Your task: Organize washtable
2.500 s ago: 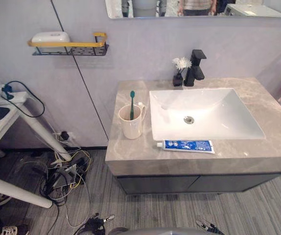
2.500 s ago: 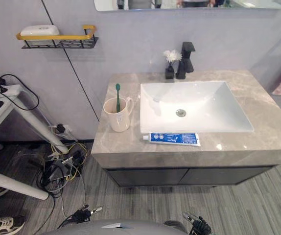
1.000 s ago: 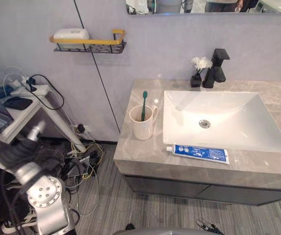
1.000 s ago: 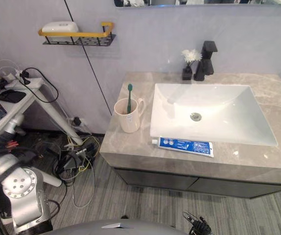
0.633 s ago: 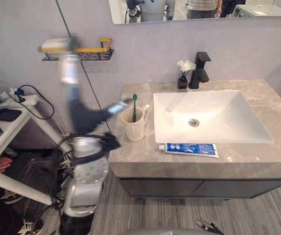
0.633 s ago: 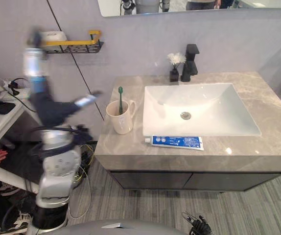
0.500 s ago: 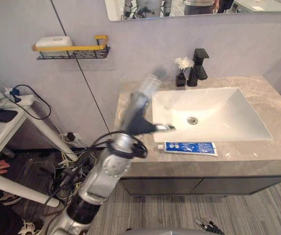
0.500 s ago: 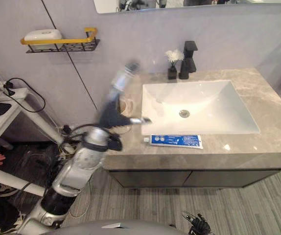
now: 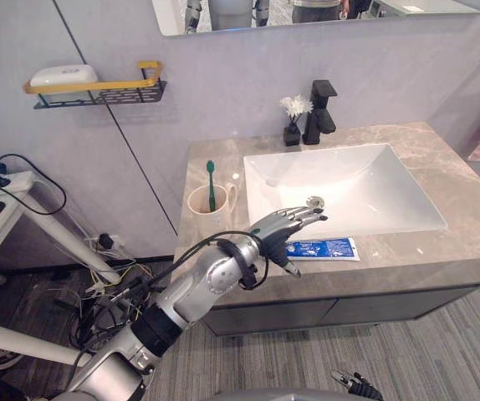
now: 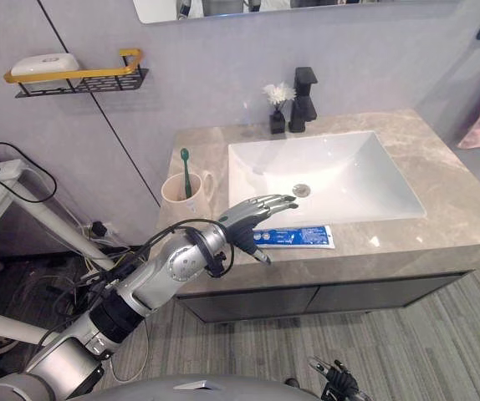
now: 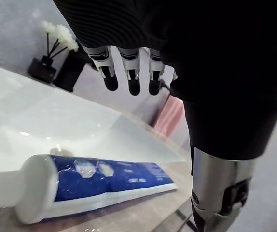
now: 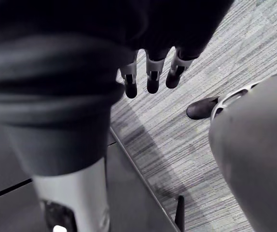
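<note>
At the frame's centre the left robot hand (image 9: 283,230), fingers straight and empty, hovers over the cap end of the toothpaste tube (image 9: 328,248), which lies crosswise on the counter (image 9: 466,238) along the sink's (image 9: 365,188) front edge, running rightward.

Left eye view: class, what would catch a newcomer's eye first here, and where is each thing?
The silver left hand hovers open over the front of the grey countertop, just above the cap end of a blue toothpaste tube lying before the white sink. Left of the sink stands a cream cup with a green toothbrush standing in it. The right hand hangs open above the floor.
</note>
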{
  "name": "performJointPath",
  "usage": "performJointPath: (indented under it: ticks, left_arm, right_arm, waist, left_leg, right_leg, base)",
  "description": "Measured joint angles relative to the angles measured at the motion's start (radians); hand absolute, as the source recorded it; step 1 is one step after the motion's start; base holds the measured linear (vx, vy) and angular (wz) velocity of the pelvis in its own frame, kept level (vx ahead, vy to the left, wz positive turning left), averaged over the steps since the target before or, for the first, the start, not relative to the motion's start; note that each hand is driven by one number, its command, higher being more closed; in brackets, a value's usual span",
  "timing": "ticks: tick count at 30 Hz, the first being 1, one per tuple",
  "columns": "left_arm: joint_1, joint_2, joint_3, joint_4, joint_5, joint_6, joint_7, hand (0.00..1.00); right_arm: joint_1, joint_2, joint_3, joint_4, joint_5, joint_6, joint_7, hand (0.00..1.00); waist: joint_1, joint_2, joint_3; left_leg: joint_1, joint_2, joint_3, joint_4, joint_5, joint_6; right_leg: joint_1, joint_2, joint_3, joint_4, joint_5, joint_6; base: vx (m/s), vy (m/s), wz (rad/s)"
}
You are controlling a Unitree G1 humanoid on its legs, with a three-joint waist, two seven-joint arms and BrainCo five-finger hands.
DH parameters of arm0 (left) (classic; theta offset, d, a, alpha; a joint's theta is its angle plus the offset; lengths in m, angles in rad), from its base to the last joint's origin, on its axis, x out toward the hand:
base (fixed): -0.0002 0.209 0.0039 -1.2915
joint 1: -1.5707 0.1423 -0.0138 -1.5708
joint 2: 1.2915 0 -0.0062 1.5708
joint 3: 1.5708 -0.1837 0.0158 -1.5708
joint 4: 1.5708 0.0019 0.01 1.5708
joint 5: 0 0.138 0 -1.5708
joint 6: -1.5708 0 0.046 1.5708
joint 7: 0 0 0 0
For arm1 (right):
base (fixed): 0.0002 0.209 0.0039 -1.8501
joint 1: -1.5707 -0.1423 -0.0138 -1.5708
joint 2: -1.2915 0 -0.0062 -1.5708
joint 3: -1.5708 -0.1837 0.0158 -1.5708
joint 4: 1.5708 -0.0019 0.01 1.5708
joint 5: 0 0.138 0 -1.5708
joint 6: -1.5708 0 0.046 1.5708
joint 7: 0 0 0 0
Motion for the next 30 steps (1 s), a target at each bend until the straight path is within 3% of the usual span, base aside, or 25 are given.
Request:
performJointPath:
  ticks: [14, 16, 19, 22, 30]
  left_arm:
    - [0.006, -0.018, 0.025, 0.155, 0.086, 0.027, 0.011, 0.00]
    - [0.058, -0.023, 0.079, 0.174, 0.087, 0.006, 0.055, 0.00]
    - [0.093, -0.028, 0.076, 0.157, 0.102, -0.002, 0.084, 0.00]
    - [0.087, -0.042, 0.019, 0.154, 0.134, 0.009, 0.071, 0.00]
    - [0.076, -0.055, 0.014, 0.162, 0.133, 0.018, 0.055, 0.00]
  right_arm:
    - [-0.007, 0.007, 0.000, -0.038, 0.000, 0.011, 0.000, 0.00]
    - [-0.008, 0.009, 0.001, -0.041, 0.000, 0.014, 0.000, 0.00]
    - [-0.005, 0.020, 0.000, -0.040, 0.000, 0.013, -0.008, 0.00]
    - [-0.005, 0.025, 0.000, -0.041, 0.001, 0.010, -0.016, 0.00]
    - [-0.004, 0.023, -0.002, -0.042, 0.001, 0.012, -0.020, 0.00]
  waist:
    - [-0.005, -0.012, 0.038]
    - [-0.017, -0.021, 0.045]
    - [-0.020, -0.028, 0.050]
    - [-0.026, -0.027, 0.049]
    - [-0.030, -0.024, 0.049]
  left_leg:
    - [0.017, -0.001, 0.001, -0.023, 0.001, -0.001]
    - [0.018, -0.001, 0.001, -0.023, 0.001, -0.001]
    - [0.018, -0.002, 0.001, -0.022, 0.001, -0.001]
    - [0.018, -0.003, 0.005, -0.021, 0.001, 0.000]
    - [0.017, 0.000, 0.013, -0.024, 0.001, 0.000]
  right_leg:
    - [0.002, 0.000, 0.000, -0.001, 0.001, 0.000]
    - [0.003, 0.001, -0.001, -0.001, 0.001, 0.000]
    - [0.004, 0.000, -0.002, -0.001, 0.001, 0.000]
    - [0.004, -0.001, -0.001, -0.004, 0.001, 0.000]
    - [-0.001, 0.002, 0.003, -0.005, 0.001, 0.000]
  base:
    - [0.02, 0.001, -0.01]
    - [0.00, 0.000, 0.00]
    - [0.00, 0.000, 0.00]
    - [-0.01, 0.004, 0.00]
    - [0.00, 0.001, 0.00]
